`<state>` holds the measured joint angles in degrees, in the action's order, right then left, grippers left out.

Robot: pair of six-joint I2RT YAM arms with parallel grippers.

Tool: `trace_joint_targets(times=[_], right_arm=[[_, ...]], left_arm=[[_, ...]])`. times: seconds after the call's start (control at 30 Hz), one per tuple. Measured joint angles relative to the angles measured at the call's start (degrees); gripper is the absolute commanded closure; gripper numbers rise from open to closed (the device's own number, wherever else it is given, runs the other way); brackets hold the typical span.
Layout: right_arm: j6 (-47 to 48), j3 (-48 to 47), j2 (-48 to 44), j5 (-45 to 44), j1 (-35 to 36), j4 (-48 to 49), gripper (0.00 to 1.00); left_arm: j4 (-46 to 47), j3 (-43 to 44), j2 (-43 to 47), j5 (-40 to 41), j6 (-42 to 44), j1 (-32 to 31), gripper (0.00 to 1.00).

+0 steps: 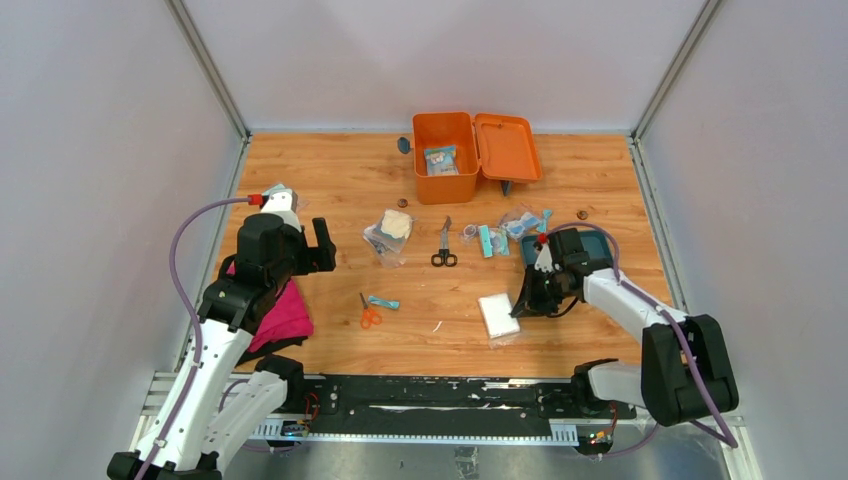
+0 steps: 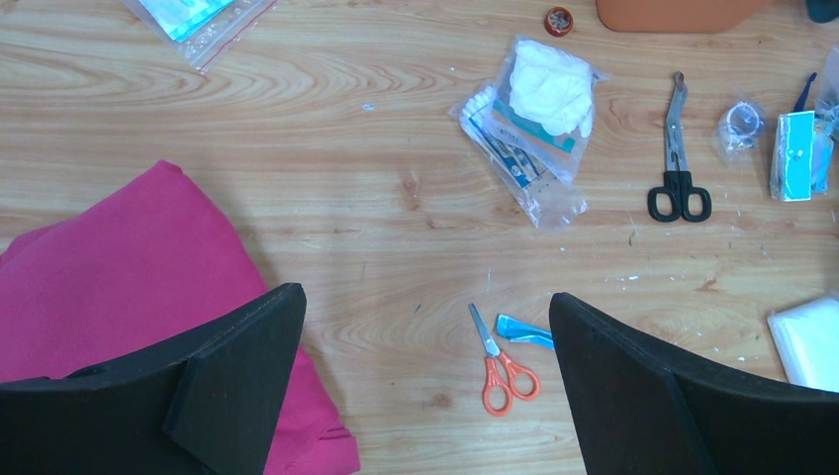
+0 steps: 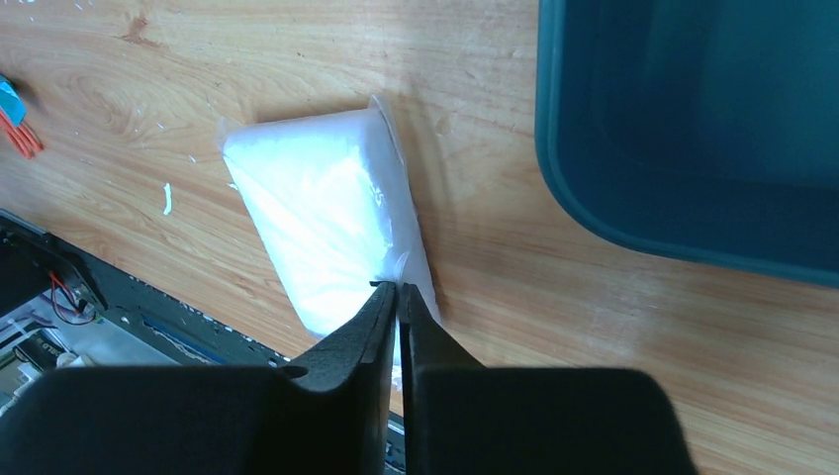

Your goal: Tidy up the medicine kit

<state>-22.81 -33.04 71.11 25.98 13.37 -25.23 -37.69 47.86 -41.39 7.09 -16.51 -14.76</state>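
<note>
1. Right fingers (image 3: 394, 302): together, pinching the clear rim of a flat white plastic-wrapped packet (image 3: 317, 228) that still lies on the wood-grain desk (image 1: 330, 170). The packet's long axis runs away from the fingertips.
2. Small orange plastic medicine kit (image 1: 445, 188): at the desk's far edge, well ahead of these fingers and slightly to their left. Its lid is thrown open and one packet is already inside.
3. Left fingers (image 2: 425, 297): wide apart and holding nothing. They hover beside a crumpled pink cloth (image 2: 119, 287), about as far from the kit as the right ones.
4. Edges: a dark teal plastic tray (image 3: 554, 148) sits just beside the right fingers on the outer side, and the desk's near edge is close behind the packet.
5. Room, as I judge it: lifted clear, the packet has an open route forward. Loose sachets and black-handled scissors (image 1: 444, 245) lie low between the fingers and the kit.
</note>
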Motion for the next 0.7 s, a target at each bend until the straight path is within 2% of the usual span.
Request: trace_joint_targets(times=[0.07,0.4,0.7], right_arm=[[-0.1,0.0,-0.4,0.1,0.0,0.0,1.00],[-1.7,-0.9,-10.1,1.0,0.2,-0.2,1.00],[-4.7,-12.1,-10.5,0.4,0.8,-0.4,1.00]], left_arm=[[0.0,0.0,0.0,0.0,0.0,0.0,0.00],[0.0,0.0,0.0,0.0,0.0,0.0,0.00],[0.0,0.0,0.0,0.0,0.0,0.0,0.00]])
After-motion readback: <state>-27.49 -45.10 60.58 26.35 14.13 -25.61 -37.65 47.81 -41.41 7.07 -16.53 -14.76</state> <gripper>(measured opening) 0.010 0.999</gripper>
